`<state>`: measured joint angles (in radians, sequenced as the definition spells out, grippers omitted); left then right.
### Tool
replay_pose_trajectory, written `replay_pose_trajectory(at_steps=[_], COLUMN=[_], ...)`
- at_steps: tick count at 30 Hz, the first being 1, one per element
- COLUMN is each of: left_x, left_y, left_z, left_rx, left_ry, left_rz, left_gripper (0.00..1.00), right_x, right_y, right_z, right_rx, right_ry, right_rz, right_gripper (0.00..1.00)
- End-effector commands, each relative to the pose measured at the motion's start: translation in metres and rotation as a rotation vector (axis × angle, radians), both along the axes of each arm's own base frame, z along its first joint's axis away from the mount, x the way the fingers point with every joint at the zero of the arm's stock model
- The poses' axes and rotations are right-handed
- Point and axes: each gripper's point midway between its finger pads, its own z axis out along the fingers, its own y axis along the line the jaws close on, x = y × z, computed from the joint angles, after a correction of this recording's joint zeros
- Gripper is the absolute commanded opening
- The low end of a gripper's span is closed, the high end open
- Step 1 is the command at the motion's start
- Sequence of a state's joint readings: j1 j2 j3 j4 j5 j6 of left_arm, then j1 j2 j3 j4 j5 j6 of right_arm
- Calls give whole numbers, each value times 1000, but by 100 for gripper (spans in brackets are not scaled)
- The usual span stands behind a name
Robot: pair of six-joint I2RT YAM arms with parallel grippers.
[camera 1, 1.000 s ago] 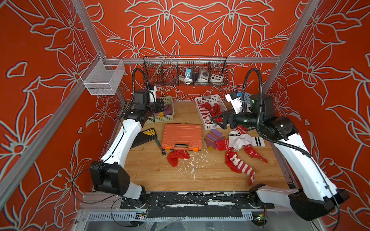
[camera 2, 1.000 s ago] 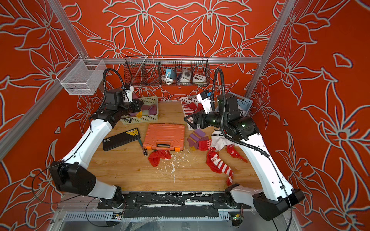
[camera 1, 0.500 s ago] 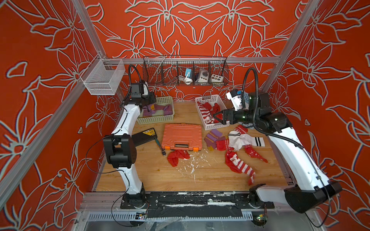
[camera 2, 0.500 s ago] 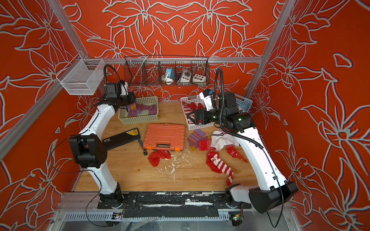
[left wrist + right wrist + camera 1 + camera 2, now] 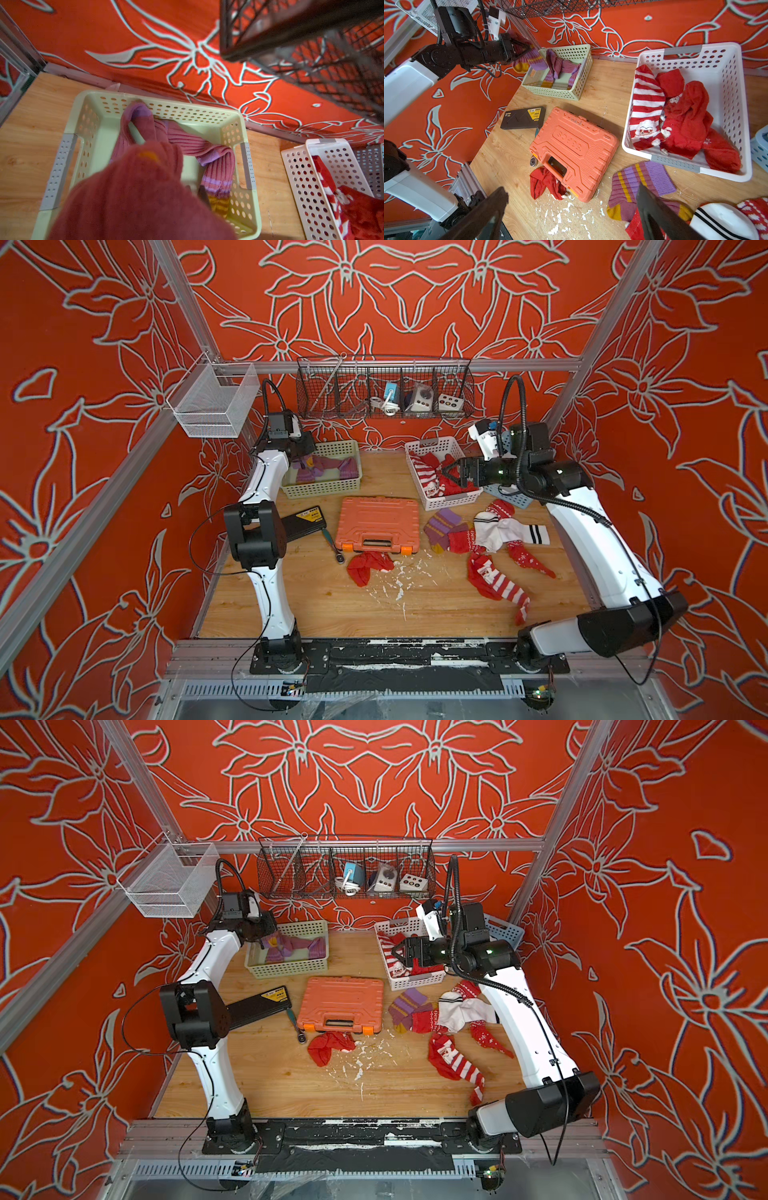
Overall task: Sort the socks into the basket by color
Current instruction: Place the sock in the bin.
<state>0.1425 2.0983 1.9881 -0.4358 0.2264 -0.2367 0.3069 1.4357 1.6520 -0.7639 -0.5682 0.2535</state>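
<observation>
Release off-centre over the green basket [image 5: 571, 94] could spill the purple sock [image 5: 534, 59] clamped in the left end effector [image 5: 519, 51]; right end effector [image 5: 449, 472] gapes empty.

My wooden bench [image 5: 316, 614] has three baskets along its far edge: a green basket [image 5: 322, 489] toward the far left corner, a white basket [image 5: 451, 501] right of the middle, and a blue basket [image 5: 509, 495] just beside it at the far right corner. An orange case [image 5: 378, 518] lies at the centre and a black case [image 5: 301, 522] by the left edge, with a ratchet [image 5: 332, 545] between them. A crumpled red sock [image 5: 368, 566] touches the orange case's near side, with white flecks [image 5: 399, 589] close by. Near the right edge a purple sock [image 5: 442, 524], a white sock [image 5: 498, 531], a snowflake sock [image 5: 530, 562] and a striped sock [image 5: 498, 587] lie in a loose heap.
</observation>
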Motion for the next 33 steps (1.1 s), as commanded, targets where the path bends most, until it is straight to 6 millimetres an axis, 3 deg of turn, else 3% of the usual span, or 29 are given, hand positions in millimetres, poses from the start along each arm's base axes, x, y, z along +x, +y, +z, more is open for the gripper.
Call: replay_pose_trajectory(at_steps=[1,4,7,10,19,23,26,33], left_x=[10,10,6,1,-2,5,7,-16], left_y=[-4,-5,-5,-3,0,-3,-3,-2], left_z=[-9,-20,-29,-29,-16,-23,-16,7], left_rx=[-25,-39,-40,-29,-9,-27,-31,-26], left_ry=[23,60,99,104,84,97,86,42], left_rz=[-20,-21,-15,-8,3,-11,-11,11], left_gripper=[1,13,49,70,76,70,64,65], right_x=[9,13,15,16,12,10,8,9], right_y=[3,4,5,6,7,7,8,9], right_z=[7,5,4,4,4,4,5,-9], right_rx=[16,19,23,30,45,55,63,52], right_ry=[-11,-2,4,6,8,8,11,74], right_rz=[9,9,13,17,24,28,33,29], right_gripper=[98,98,98,98,98,97,97,98])
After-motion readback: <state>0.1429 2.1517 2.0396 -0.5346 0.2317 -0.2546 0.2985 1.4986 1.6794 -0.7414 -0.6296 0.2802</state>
